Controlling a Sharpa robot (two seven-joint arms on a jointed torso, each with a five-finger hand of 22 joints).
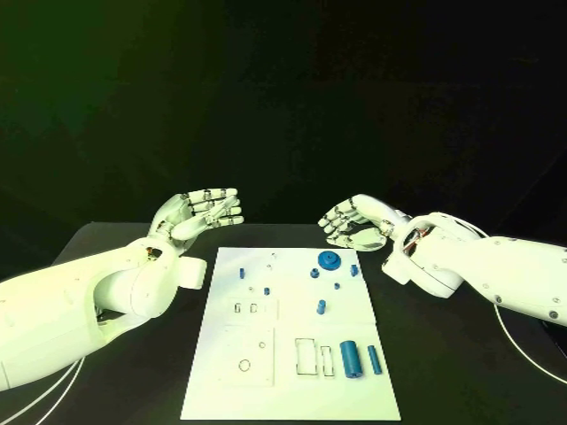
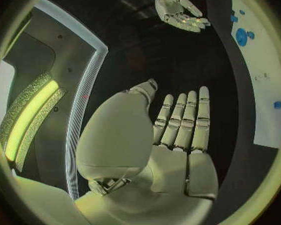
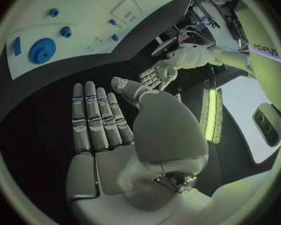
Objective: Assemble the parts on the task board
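Both my hands are raised past the far end of the task board, and they hold nothing.

My left hand [image 1: 202, 212] is over the black table [image 1: 130, 243] just beyond the far left corner of the task board [image 1: 226, 354]; its fingers [image 2: 192, 120] are stretched out side by side and there is nothing in the palm. On the board, the blue parts lie apart from each other: a round disc [image 1: 329, 259] near the far edge, small pegs [image 1: 321, 307] in the middle, and a thick cylinder [image 1: 350, 359] with a thinner rod [image 1: 375, 358] beside it at the near right. My right hand [image 1: 358, 221] is above the far right corner, fingers [image 3: 93, 117] also extended and empty.
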